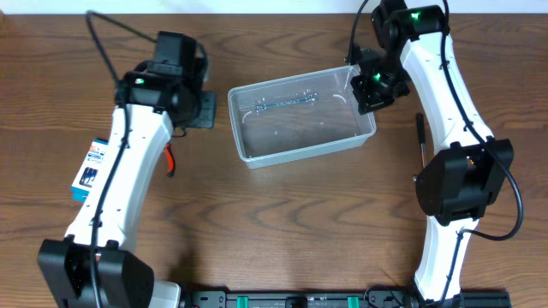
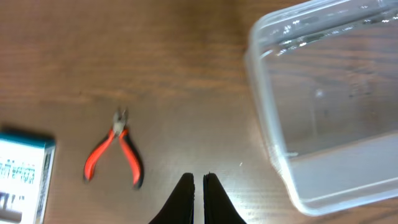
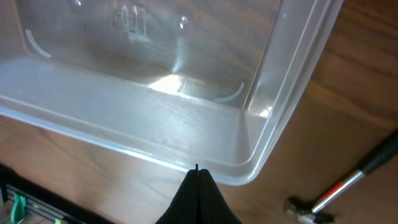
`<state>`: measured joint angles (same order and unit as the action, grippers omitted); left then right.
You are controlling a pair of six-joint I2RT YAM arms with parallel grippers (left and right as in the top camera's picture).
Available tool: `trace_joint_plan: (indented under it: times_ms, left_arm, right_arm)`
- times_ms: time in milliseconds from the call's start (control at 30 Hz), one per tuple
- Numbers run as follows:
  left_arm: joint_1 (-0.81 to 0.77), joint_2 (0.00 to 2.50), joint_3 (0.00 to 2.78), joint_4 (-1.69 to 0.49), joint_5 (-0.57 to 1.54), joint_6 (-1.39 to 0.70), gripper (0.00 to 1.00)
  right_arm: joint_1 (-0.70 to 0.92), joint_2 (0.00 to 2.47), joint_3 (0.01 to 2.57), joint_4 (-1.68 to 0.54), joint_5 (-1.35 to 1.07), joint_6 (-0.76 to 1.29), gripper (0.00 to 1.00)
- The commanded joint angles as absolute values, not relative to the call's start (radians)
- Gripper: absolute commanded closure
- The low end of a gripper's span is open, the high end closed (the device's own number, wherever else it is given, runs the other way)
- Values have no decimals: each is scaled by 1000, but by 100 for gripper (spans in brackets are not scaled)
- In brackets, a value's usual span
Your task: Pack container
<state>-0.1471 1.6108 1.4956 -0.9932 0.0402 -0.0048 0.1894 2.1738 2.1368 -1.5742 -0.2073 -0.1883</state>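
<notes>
The clear plastic container [image 1: 257, 152] stands on the table's middle. A slim metal tool [image 1: 287, 102] lies inside along its far wall. My left gripper [image 1: 204, 109] hovers just left of the container, shut and empty; in the left wrist view its tips [image 2: 198, 178] are over bare wood between the red-handled pliers [image 2: 115, 152] and the container [image 2: 323, 106]. My right gripper [image 1: 374, 87] is at the container's right end, shut. In the right wrist view its tips [image 3: 196, 170] sit just outside the container's rim [image 3: 143, 149].
The red-handled pliers [image 1: 169, 159] lie partly under my left arm. A blue-and-white printed box [image 1: 89, 168] lies at the left, and also shows in the left wrist view [image 2: 22, 180]. A black-handled hammer [image 1: 421, 141] lies right of the container, with its head in the right wrist view [image 3: 301, 208].
</notes>
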Motion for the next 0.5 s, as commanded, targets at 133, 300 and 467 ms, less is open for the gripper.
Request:
trace_joint_plan:
  times_ms: [133,300,467]
  left_arm:
    - [-114,1578,1493,-1037,5,-40,94]
    - [-114,1578,1493,-1041,2,-38,94]
    - [-114,1578,1493,-1042,2,-38,94]
  right_arm:
    - [193,2178,2135,-1608,-176,-151,99]
    - [193,2178,2104,-1586,-176,-150,99]
    - [193,2178,2009,-1533,-176,-151,99]
